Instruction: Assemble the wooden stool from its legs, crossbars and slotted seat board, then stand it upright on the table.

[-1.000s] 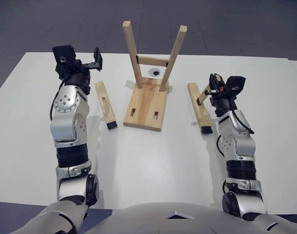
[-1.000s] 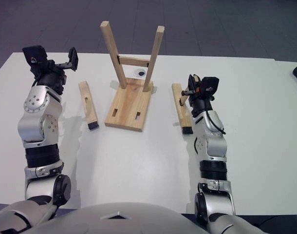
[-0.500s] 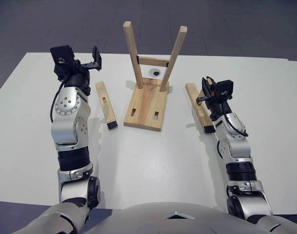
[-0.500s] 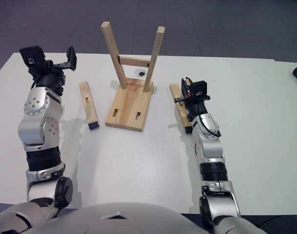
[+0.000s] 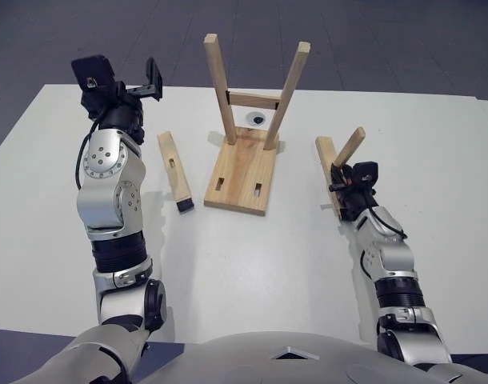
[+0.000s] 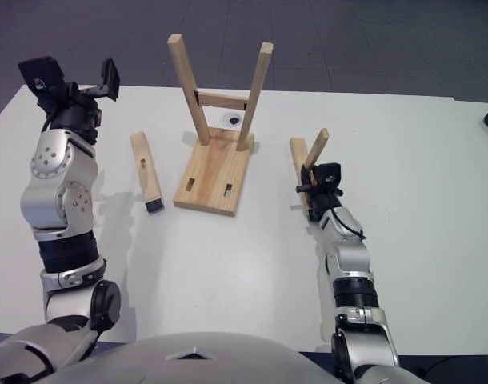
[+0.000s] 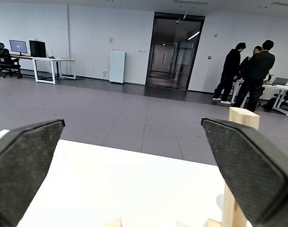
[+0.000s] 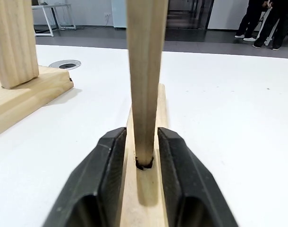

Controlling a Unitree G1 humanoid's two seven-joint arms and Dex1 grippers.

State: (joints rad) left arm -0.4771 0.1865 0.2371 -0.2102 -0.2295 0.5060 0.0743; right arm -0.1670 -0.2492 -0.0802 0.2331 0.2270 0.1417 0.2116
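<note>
Right wrist view has the right gripper [image 8: 140, 138] opening narrowly around a thin crossbar [image 8: 144, 71], one pad on each side, just above where the bar's lower end sits in the slot of a loose leg [image 8: 144, 196]. That leg lies flat on the table [image 5: 252, 264] directly under the fingers, its long axis running straight away from the hand. The crossbar rises steeply from it, leaning up and away.

Off to this hand's left lies the seat board [image 5: 240, 172], two legs already upright at its far end and two slots open at the near end. Past it lies a second loose leg [image 5: 174, 170]. Beyond that, the left gripper [image 5: 144, 84] hangs raised, spread wide and empty.

My judgement: seating the bar falls to the right arm; the left is nearer the other leg.
</note>
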